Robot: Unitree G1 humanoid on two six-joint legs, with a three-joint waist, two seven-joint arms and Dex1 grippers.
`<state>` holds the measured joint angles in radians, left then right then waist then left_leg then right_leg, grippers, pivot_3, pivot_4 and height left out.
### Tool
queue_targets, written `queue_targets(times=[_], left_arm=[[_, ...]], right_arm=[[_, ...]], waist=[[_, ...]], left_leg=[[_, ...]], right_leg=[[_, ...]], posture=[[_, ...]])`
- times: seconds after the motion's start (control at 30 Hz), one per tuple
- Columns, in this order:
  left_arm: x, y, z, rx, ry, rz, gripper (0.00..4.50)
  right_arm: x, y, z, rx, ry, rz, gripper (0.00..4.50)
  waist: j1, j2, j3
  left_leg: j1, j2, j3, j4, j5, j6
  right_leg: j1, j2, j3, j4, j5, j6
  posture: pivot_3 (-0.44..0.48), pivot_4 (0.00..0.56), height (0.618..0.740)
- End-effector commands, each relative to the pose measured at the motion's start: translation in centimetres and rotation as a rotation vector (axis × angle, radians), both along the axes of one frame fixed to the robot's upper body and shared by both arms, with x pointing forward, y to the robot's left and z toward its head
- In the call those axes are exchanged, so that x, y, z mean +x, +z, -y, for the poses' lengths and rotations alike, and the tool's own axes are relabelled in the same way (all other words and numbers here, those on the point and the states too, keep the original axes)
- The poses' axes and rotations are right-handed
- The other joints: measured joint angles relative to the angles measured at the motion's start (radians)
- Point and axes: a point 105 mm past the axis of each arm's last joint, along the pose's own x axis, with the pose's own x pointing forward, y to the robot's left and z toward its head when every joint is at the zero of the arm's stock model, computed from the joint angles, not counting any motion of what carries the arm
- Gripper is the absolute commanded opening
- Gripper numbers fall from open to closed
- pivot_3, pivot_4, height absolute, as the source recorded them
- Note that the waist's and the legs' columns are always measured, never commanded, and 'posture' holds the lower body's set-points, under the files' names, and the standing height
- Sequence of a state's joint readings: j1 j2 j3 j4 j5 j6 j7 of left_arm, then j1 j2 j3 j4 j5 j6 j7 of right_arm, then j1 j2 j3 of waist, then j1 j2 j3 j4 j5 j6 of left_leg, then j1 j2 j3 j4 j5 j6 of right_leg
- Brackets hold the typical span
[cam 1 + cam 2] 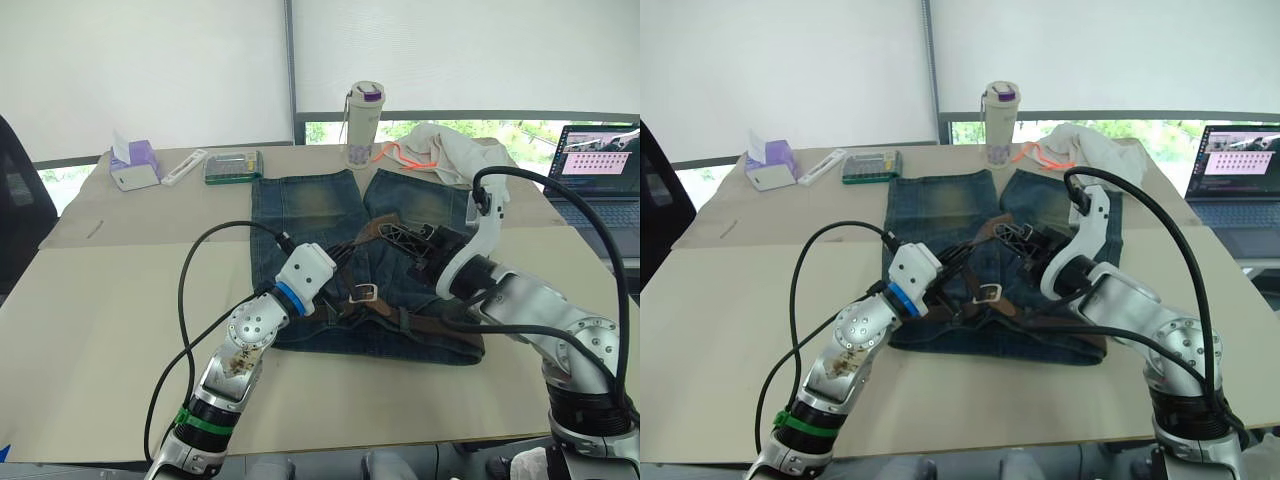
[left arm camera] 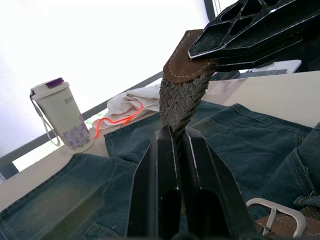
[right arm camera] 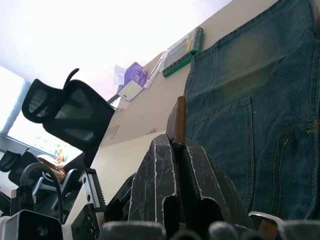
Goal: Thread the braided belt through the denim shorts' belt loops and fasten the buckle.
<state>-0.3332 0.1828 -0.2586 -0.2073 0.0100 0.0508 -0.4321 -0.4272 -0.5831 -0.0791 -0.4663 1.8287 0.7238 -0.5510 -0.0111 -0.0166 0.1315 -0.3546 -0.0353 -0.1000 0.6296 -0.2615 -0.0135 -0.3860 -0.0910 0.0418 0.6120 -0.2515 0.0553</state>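
left wrist view: the braided belt has a smooth brown leather tip, and both grippers pinch that end.
why: holding the tip from two sides keeps it stiff, likely so it can be poked into a loop.
belt look: dark brown, woven like a rope, long and thin.
belt place: it lies along the waistband of the denim shorts, its tip end lifted above them.
buckle: silver, resting on the shorts, not done up.
left gripper: clamped tight on the belt.
right gripper: squeezing the leather tip.
shorts: dark blue with faded tan patches, flat on the table.
nearby: a cup behind the shorts.
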Motion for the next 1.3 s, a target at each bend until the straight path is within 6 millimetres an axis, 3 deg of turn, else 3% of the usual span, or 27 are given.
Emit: queue_targets(times=[0.03, 0.07, 0.27, 0.8, 0.83, 1.03, 1.07, 1.27, 1.3], left_arm=[[-0.7, 1.4, 0.0, -0.032, -0.021, 0.062, 0.73], [-0.7, 1.4, -0.1, -0.023, -0.014, 0.071, 0.87], [-0.1, 0.2, -0.7, 0.008, 0.047, 0.046, 3.00], [-0.1, -2.0, -1.1, 0.044, 0.071, -0.030, 3.00], [0.0, -2.1, -1.1, 0.046, 0.072, -0.033, 2.44], [0.0, -2.0, -1.1, 0.034, 0.068, -0.041, 0.65], [0.0, -1.9, -1.1, 0.033, 0.066, -0.037, 0.17], [0.0, -1.7, -0.9, 0.016, 0.055, -0.040, 0.01], [0.0, -1.7, -0.9, 0.002, 0.056, -0.047, 0.00]], right_arm=[[-0.5, 1.0, -0.3, 0.005, 0.018, 0.041, 0.00], [-0.5, 1.0, -0.3, 0.005, 0.018, 0.041, 0.00], [-0.5, 1.1, -0.3, 0.006, 0.017, 0.042, 0.00], [-0.4, 1.2, -0.2, 0.012, 0.009, 0.042, 0.00], [-0.4, 1.2, -0.2, 0.013, 0.009, 0.042, 0.00], [-0.5, 1.1, -0.2, 0.012, 0.011, 0.043, 0.00], [-0.5, 1.1, -0.2, 0.011, 0.011, 0.043, 0.00], [-0.7, 1.3, -0.3, -0.009, 0.020, 0.080, 0.00], [-0.7, 1.5, -0.2, -0.015, 0.023, 0.104, 0.79]], waist=[[0.000, 0.000, 0.000], [0.000, 0.000, 0.000], [0.000, 0.000, 0.000], [0.000, 0.000, 0.000], [0.000, 0.000, 0.000], [0.000, 0.000, 0.000], [0.000, 0.000, 0.000], [0.000, 0.000, 0.000], [0.000, 0.000, 0.000]], left_leg=[[0.000, 0.000, 0.000, 0.000, 0.000, 0.000], [0.000, 0.000, 0.000, 0.000, 0.000, 0.000], [0.000, 0.000, 0.000, 0.000, 0.000, 0.000], [0.000, 0.000, 0.000, 0.000, 0.000, 0.000], [0.000, 0.000, 0.000, 0.000, 0.000, 0.000], [0.000, 0.000, 0.000, 0.000, 0.000, 0.000], [0.000, 0.000, 0.000, 0.000, 0.000, 0.000], [0.000, 0.000, 0.000, 0.000, 0.000, 0.000], [0.000, 0.000, 0.000, 0.000, 0.000, 0.000]], right_leg=[[0.000, 0.000, 0.000, 0.000, 0.000, 0.000], [0.000, 0.000, 0.000, 0.000, 0.000, 0.000], [0.000, 0.000, 0.000, 0.000, 0.000, 0.000], [0.000, 0.000, 0.000, 0.000, 0.000, 0.000], [0.000, 0.000, 0.000, 0.001, 0.000, 0.000], [0.000, 0.000, 0.000, 0.001, 0.000, 0.000], [0.000, 0.000, 0.000, 0.001, 0.000, 0.000], [0.000, 0.000, 0.000, 0.001, 0.000, 0.000], [0.000, 0.000, 0.000, 0.001, 0.000, 0.000]], posture=[[0.000, 0.150, 0.740], [0.000, 0.150, 0.740], [0.000, 0.150, 0.740], [0.000, 0.150, 0.740], [0.000, 0.150, 0.740], [0.000, 0.150, 0.740], [0.000, 0.150, 0.740], [0.000, 0.150, 0.740], [0.000, 0.150, 0.740]])
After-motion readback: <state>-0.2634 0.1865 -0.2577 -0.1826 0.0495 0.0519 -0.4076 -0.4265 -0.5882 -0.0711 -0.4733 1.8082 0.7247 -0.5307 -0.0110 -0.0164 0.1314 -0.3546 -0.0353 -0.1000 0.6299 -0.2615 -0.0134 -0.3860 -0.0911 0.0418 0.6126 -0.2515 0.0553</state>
